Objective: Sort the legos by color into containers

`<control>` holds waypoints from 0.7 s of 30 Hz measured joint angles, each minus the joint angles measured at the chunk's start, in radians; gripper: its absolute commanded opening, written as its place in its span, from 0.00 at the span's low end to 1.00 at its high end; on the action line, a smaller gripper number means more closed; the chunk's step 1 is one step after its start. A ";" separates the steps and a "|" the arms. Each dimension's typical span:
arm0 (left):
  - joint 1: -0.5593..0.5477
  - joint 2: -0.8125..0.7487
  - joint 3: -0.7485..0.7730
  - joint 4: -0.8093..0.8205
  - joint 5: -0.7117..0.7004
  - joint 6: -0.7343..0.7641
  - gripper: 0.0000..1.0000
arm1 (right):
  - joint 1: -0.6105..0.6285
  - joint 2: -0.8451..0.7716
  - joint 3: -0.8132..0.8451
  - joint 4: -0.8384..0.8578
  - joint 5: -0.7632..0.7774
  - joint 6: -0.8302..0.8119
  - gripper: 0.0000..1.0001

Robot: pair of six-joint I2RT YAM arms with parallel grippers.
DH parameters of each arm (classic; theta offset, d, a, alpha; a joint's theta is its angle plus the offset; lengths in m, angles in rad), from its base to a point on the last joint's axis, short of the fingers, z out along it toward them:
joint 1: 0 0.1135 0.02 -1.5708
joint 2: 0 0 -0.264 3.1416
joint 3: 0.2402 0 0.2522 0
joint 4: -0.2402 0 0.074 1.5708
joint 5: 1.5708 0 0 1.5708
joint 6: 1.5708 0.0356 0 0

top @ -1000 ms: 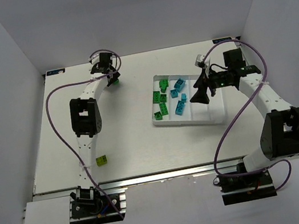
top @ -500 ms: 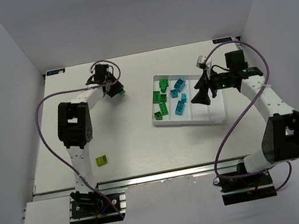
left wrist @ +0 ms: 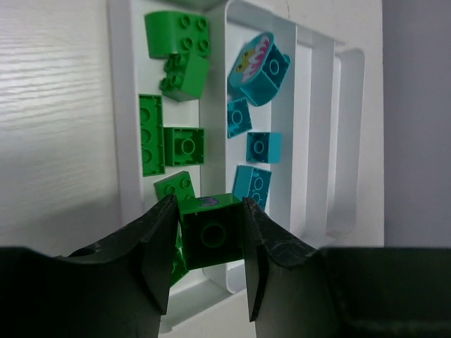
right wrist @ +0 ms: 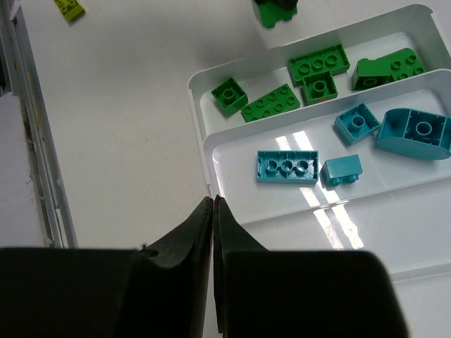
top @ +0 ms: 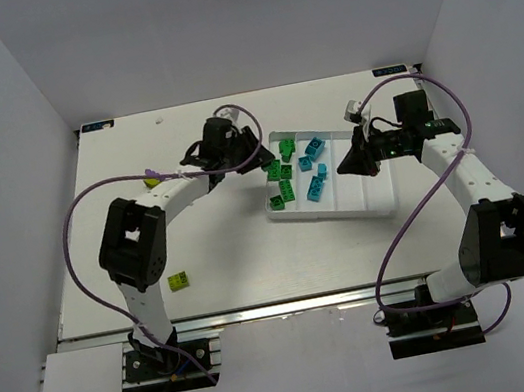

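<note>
Currently the left gripper (left wrist: 206, 215) pinches a green lego (left wrist: 211, 246), likely rigid and light, across its flat sides. The right gripper (right wrist: 213, 204) is pressed together.

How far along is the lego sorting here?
Not done yet: in the tray, green bricks lie in the end compartment, cyan bricks in the next. In hand: the left hand holds a dark green brick at the green compartment; the right hand is shut, empty. Left: a lime brick on the table.
</note>
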 measured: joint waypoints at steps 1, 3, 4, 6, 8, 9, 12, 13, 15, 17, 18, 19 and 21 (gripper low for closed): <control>-0.019 0.014 0.006 -0.006 0.000 0.008 0.00 | 0.000 0.000 0.000 -0.001 0.000 0.000 0.09; -0.041 0.043 0.021 -0.019 -0.004 0.021 0.00 | 0.000 0.000 0.000 -0.001 0.000 0.000 0.10; -0.051 0.061 0.032 -0.033 -0.009 0.029 0.01 | 0.000 0.000 0.000 -0.001 0.000 0.001 0.11; -0.063 0.092 0.056 -0.066 -0.023 0.044 0.13 | 0.000 -0.002 0.000 -0.002 0.000 0.001 0.15; -0.070 0.116 0.084 -0.100 -0.040 0.059 0.31 | 0.000 -0.006 0.000 -0.002 0.001 0.003 0.20; -0.073 0.127 0.097 -0.115 -0.050 0.066 0.46 | 0.000 -0.010 0.000 -0.002 0.000 0.005 0.23; -0.081 0.136 0.122 -0.158 -0.072 0.083 0.59 | 0.000 -0.016 0.000 -0.002 0.000 0.009 0.38; -0.083 0.136 0.128 -0.169 -0.078 0.085 0.63 | 0.000 -0.016 0.000 -0.002 0.001 0.010 0.42; -0.086 0.136 0.144 -0.181 -0.087 0.092 0.65 | 0.000 -0.016 0.000 -0.005 0.001 0.011 0.52; -0.088 0.135 0.152 -0.188 -0.092 0.092 0.66 | 0.000 -0.017 0.000 -0.005 0.001 0.009 0.61; -0.089 0.134 0.153 -0.191 -0.093 0.092 0.67 | 0.000 -0.017 0.000 -0.005 0.000 0.008 0.63; -0.091 0.129 0.153 -0.196 -0.097 0.092 0.67 | 0.000 -0.017 0.000 -0.005 0.001 0.003 0.65; -0.092 0.110 0.150 -0.210 -0.110 0.092 0.65 | 0.000 -0.017 0.000 -0.005 -0.001 -0.003 0.72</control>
